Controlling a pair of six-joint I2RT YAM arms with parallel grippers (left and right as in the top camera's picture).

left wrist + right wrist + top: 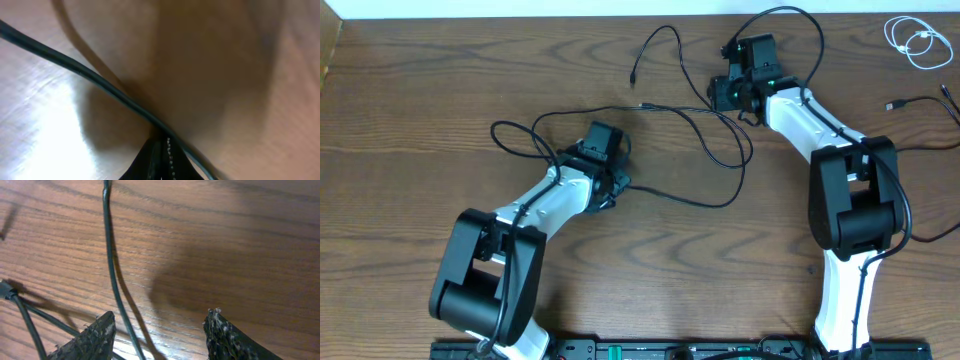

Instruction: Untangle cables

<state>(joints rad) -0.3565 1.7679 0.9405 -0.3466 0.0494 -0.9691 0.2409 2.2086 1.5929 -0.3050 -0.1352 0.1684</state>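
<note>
overhead, the black cables (692,120) sprawl across the middle of the bench (410,110), their long run going side to side from a loop beside the left arm over to the right arm, with one strand arching toward the far edge and ending in a small plug (633,78) that points down toward the near side. a white cable (918,42) lies coiled in the far right corner, well apart from the tangle, and another black lead with a plug (892,104) lies near the right edge, its plug end pointing left. the left tool (610,180) sits on one black cable (670,197), and the strands looping around it crowd that arm's wrist. in the left wrist view the left tool (162,157) is fully closed, and the black cable (90,75) runs diagonally into the pinch at its tips. the right tool (728,93) hangs low over the far end of the tangle; in the right wrist view it (157,325) stands about half open with nothing gripped, a strand (112,265) lying lengthwise on the bench between its fingers (97,335), nearer the left one. both arms reach out from the near edge with bent elbows, each leaning inward.
</note>
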